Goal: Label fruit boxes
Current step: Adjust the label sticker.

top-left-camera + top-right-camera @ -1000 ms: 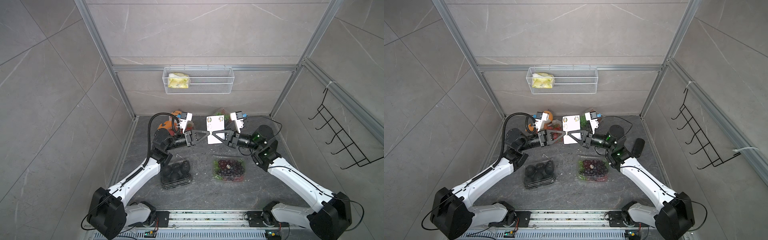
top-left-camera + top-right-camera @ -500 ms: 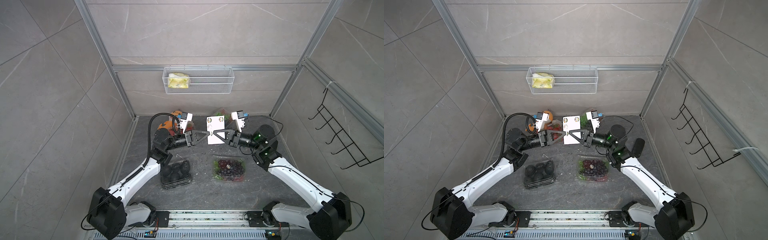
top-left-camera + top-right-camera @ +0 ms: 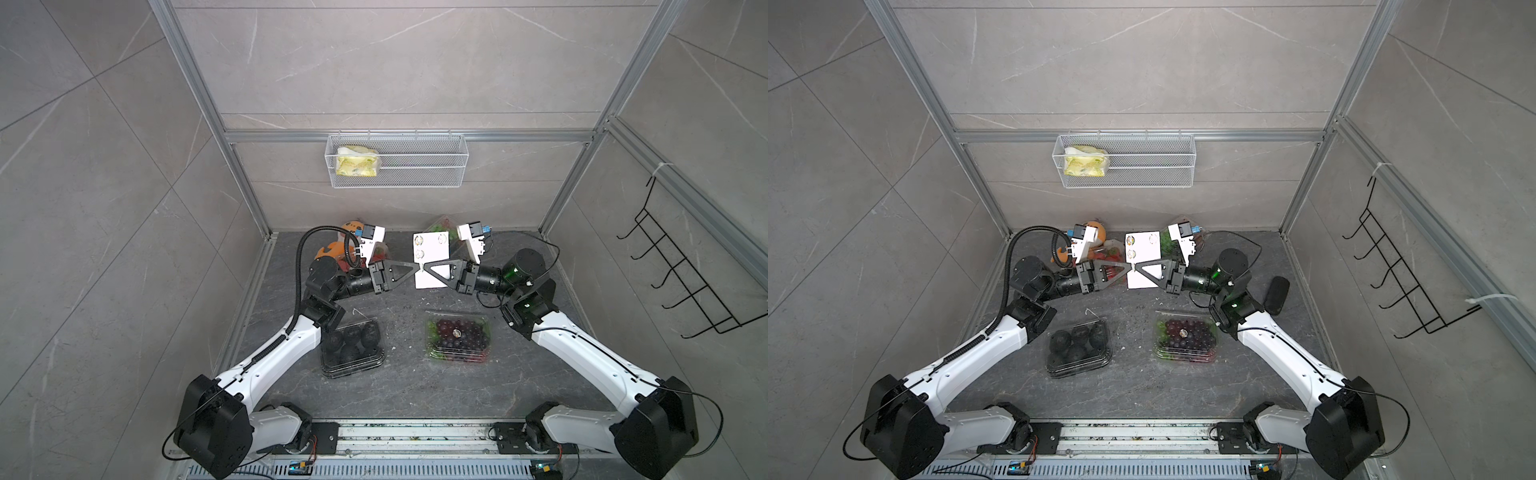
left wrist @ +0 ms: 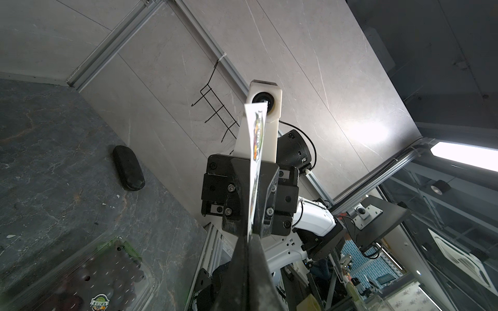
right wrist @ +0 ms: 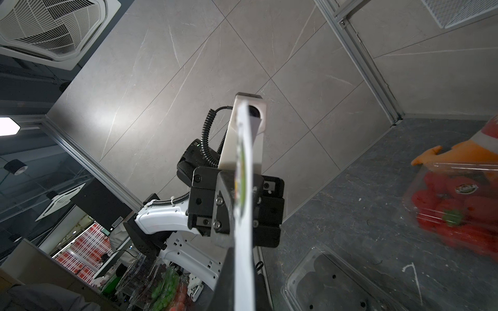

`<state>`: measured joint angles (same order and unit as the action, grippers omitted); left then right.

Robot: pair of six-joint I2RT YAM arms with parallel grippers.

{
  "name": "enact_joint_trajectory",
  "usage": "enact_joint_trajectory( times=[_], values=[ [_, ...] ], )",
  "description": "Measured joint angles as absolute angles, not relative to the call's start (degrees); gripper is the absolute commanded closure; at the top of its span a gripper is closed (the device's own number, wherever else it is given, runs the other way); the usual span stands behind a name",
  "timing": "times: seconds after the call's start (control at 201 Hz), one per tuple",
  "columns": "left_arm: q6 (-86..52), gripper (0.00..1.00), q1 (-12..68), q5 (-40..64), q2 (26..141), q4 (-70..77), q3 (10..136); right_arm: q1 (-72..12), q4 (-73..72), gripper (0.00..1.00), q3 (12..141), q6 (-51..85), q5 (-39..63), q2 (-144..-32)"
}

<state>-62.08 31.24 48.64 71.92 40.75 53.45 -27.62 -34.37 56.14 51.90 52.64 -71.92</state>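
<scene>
Both grippers meet tip to tip in mid-air over the back of the floor. My left gripper (image 3: 412, 269) is shut on the edge of the white sticker sheet (image 3: 433, 254). From the opposite side my right gripper (image 3: 424, 270) is shut on that sheet too. In the right wrist view the sheet (image 5: 244, 242) runs edge-on between the jaws. The purple grapes box (image 3: 457, 338) carries a round sticker and lies front right. The dark fruit box (image 3: 353, 345) lies front left. Behind the left gripper sits the strawberry box (image 5: 458, 210), with a sticker on it. The green grapes box (image 3: 1168, 243) is mostly hidden behind the sheet.
An orange plush toy (image 3: 332, 249) sits in the back left corner beside the strawberries. A black oblong object (image 3: 1277, 295) lies by the right wall. On the back wall hangs a wire basket (image 3: 419, 160) holding a yellow packet, and a black hook rack (image 3: 681, 282) hangs on the right wall.
The right gripper's jaws have closed onto the sticker sheet. The left gripper has stayed shut on it, and both arms have hardly moved.
</scene>
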Motion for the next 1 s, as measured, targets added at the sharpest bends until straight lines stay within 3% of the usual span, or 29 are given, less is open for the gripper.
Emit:
enact_joint_trajectory(
  times=[0.194, 0.493, 0.995],
  values=[
    [-62.1, 1.00, 31.2, 48.6, 71.8, 40.8, 53.5, -27.6, -34.5, 0.85, 56.1, 51.9, 53.0, -71.8],
    [-62.1, 1.00, 30.9, 48.7, 71.4, 40.8, 53.5, -27.3, -34.6, 0.92, 56.1, 51.8, 53.0, -70.7],
    [-62.2, 1.00, 30.8, 49.2, 71.4, 41.3, 53.5, -27.3, -36.6, 0.87, 56.1, 53.2, 54.0, -71.8]
  ],
)
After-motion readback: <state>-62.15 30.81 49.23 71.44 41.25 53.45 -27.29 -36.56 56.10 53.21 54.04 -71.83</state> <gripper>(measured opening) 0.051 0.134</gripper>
